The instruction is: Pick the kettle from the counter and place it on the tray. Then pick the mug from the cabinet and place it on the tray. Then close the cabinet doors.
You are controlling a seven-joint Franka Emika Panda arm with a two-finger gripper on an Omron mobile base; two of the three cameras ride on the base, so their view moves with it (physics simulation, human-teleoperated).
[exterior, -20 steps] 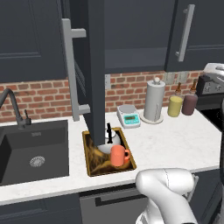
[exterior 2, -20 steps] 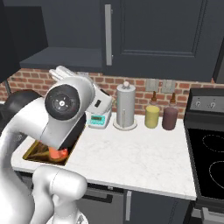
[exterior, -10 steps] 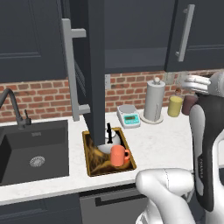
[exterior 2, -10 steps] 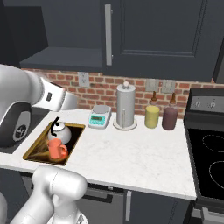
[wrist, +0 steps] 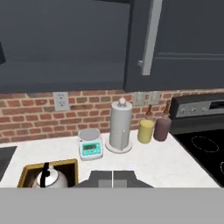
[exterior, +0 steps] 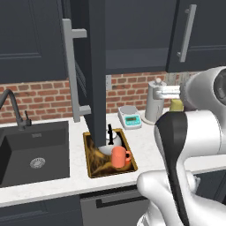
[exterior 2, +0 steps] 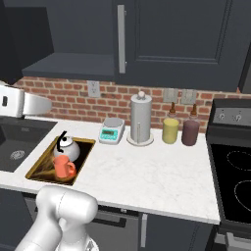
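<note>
We see the kettle and mug on the tray near the counter's front edge.

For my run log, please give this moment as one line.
kettle: on tray | mug: on tray | cabinet door: open | claw: shut, empty

Red brick backsplash with outlets, black stove at right.

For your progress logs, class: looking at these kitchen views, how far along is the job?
Done: the kettle and mug both sit on the tray. In hand: nothing; the claw is shut and empty. Left: the cabinet shelf is exposed and a cabinet door stands open, so the doors need closing.
</note>
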